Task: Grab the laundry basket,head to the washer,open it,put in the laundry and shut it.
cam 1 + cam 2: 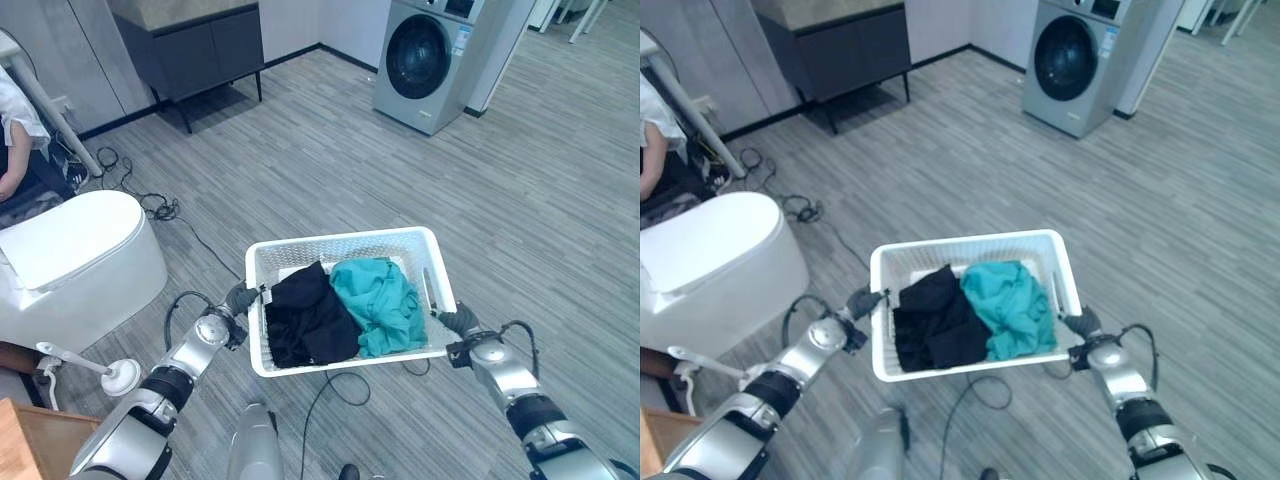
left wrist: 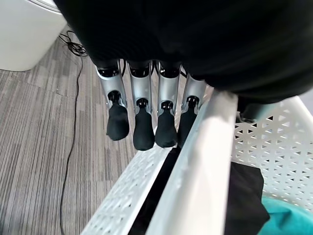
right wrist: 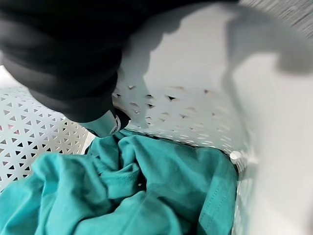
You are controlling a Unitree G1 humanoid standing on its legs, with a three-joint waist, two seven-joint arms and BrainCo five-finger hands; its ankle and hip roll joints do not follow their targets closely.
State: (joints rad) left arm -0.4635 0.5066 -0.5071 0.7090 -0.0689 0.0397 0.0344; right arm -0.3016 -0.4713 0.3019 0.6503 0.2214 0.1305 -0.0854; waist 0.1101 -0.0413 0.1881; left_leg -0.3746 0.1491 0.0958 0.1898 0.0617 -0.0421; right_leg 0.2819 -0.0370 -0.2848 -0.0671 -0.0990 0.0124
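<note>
— Grey plank floor (image 1: 300,170), mid-room: what are the hands doing?

— My left hand (image 1: 240,298) sits at the left wall of the laundry basket (image 1: 340,238), fingers (image 2: 143,132) straight down its outside, pressing rather than curling. My right hand (image 1: 462,322) is at the basket's right rim; whether it grips, I cannot tell. Inside the basket a black garment (image 1: 308,315) lies on the left and a teal garment (image 1: 380,300) on the right.

— What might go wrong?

— As I judge it, a hold by pressure alone could slip on the walk, tipping the basket and spilling both garments. The washer (image 1: 425,60) stands well beyond the basket's far rim, door closed. Loose cables (image 1: 150,205) lie on the floor beyond the basket's left side, a possible snag.
</note>
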